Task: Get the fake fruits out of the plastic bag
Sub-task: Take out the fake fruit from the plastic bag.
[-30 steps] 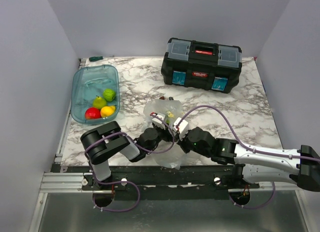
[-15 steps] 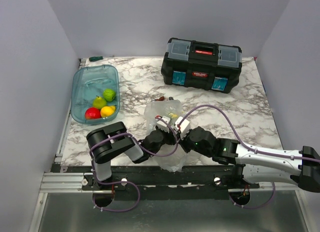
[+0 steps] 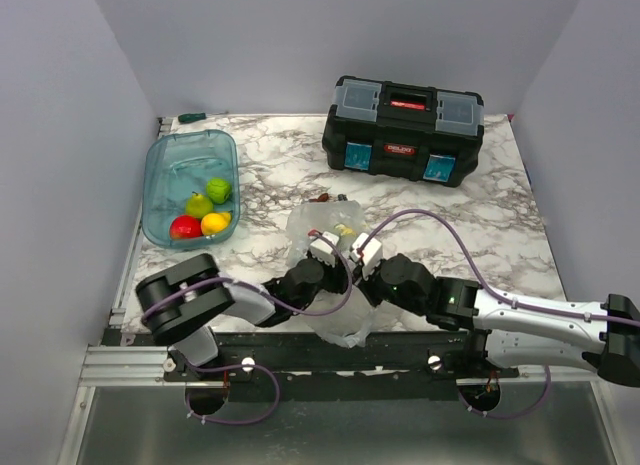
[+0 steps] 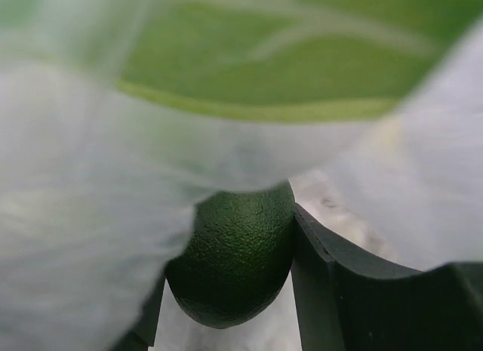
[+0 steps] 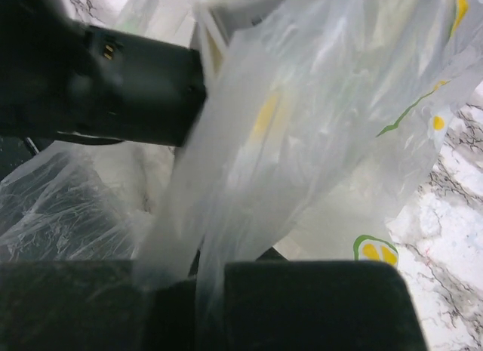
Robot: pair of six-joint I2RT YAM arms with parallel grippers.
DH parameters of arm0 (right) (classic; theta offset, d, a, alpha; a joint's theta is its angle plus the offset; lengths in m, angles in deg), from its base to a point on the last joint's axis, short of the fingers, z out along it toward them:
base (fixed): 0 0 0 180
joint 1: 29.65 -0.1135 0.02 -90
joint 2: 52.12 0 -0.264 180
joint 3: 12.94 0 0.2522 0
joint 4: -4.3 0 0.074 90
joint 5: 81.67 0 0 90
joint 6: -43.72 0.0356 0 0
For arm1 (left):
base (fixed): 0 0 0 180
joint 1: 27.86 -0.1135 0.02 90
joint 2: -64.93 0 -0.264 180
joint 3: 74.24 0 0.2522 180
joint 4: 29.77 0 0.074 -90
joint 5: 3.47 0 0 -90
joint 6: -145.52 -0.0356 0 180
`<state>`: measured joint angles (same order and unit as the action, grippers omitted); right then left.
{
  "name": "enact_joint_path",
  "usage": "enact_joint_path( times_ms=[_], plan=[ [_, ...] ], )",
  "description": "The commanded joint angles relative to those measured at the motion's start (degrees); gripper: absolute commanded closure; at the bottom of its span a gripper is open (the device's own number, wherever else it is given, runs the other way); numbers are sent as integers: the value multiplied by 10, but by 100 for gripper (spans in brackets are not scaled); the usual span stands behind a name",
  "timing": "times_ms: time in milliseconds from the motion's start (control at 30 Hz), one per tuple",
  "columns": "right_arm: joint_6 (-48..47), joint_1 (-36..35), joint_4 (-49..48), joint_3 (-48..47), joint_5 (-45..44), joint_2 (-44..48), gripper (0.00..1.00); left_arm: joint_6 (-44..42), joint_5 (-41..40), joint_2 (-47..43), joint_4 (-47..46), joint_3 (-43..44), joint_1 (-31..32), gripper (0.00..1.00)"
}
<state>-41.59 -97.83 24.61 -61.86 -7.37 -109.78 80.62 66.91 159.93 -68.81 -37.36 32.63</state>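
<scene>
The clear plastic bag [image 3: 337,323] lies crumpled at the near middle of the table. My right gripper [image 5: 204,298] is shut on a fold of the plastic bag [image 5: 317,140], holding it up. My left gripper [image 3: 325,252] reaches into the bag's mouth. In the left wrist view a dark green fake fruit [image 4: 238,260] fills the gap between the jaws and touches the right finger [image 4: 332,290]. Bag film [image 4: 83,238] hides most of the left finger. Red [image 3: 184,227], yellow [image 3: 214,223] and lime-green [image 3: 219,189] fake fruits lie in the teal tub [image 3: 185,153].
A black toolbox [image 3: 404,130] stands at the back right. Small brown bits [image 3: 325,197] lie just beyond the bag. A green-handled tool [image 3: 190,117] rests at the back left corner. The teal tub sits near the left edge.
The left arm's elbow has swung left and lower while its gripper stayed in the bag's mouth. The right arm has held still on the bag.
</scene>
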Motion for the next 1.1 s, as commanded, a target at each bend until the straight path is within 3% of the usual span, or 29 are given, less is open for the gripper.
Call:
enact_joint_path(
  times_ms=[0,133,200,333,633,900,1067],
  plan=[
    [29,-1,9,3,-31,20,99,26,84,-147,171,3,-2,74],
    [43,0,-21,34,-47,35,99,48,179,-253,308,23,-14,77],
    [57,-1,-25,36,-64,36,99,60,212,-292,363,31,-21,83],
    [72,-1,-38,43,-108,47,99,75,271,-363,443,27,-45,85],
    [117,-1,-59,56,-198,102,99,63,465,-503,492,-10,-136,88],
    [96,-1,-49,62,-193,117,99,62,523,-571,578,28,-144,92],
    [103,-1,-43,57,-197,106,99,68,611,-578,583,55,-145,92]
  ],
)
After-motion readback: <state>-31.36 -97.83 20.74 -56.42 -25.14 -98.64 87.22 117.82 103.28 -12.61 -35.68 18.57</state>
